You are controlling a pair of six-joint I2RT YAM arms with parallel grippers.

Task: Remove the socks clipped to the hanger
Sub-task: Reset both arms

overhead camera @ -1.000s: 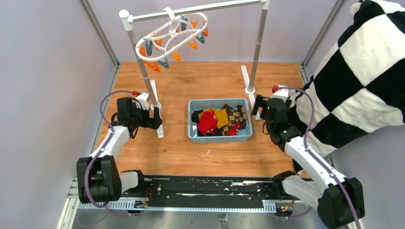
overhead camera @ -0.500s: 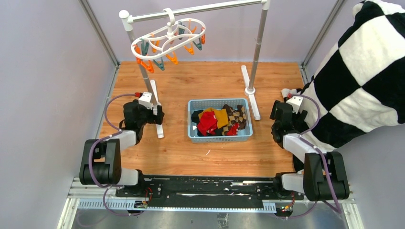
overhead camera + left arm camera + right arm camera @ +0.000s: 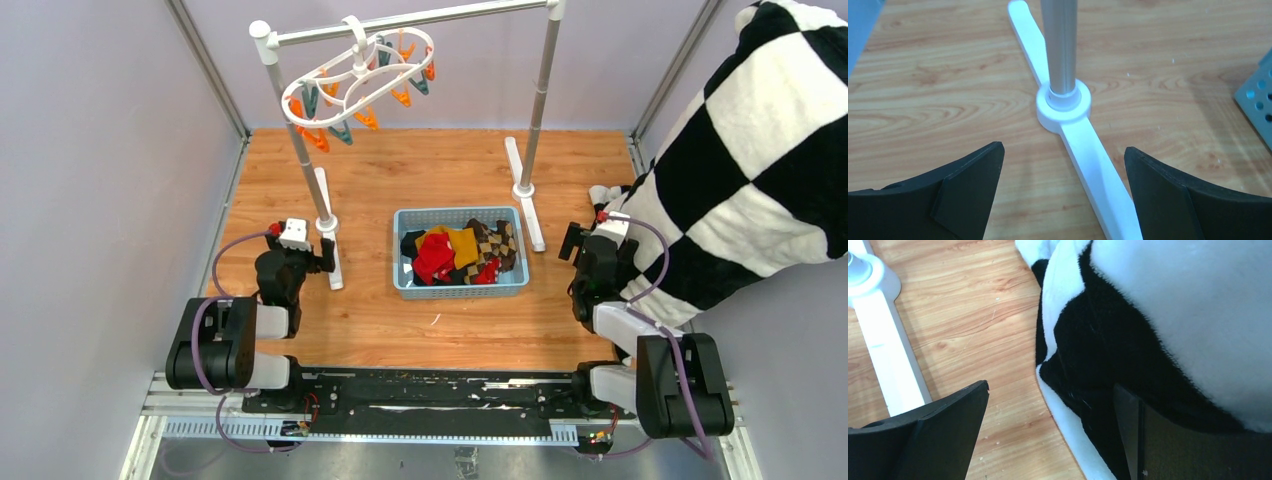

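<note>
Top view:
- Hanger: white rings, hooked on the rail of the grey stand, tilted, orange and teal pegs dangling.
- Socks: red, mustard, argyle and dark, heaped in the blue-grey basket on the wooden surface, between the stand's two feet.
- Left arm: folded low, its head just beside the stand's left foot.
- Right arm: folded low, against the checkered blanket.

Left wrist view only:
- Left jaws: spread wide, holding nothing, framing the stand's post and white foot.
- Basket corner at the right edge.

Right wrist view only:
- Right jaws: spread wide, holding nothing; the blanket's edge lies between them and over the right one.
- The stand's other foot at left.
</note>
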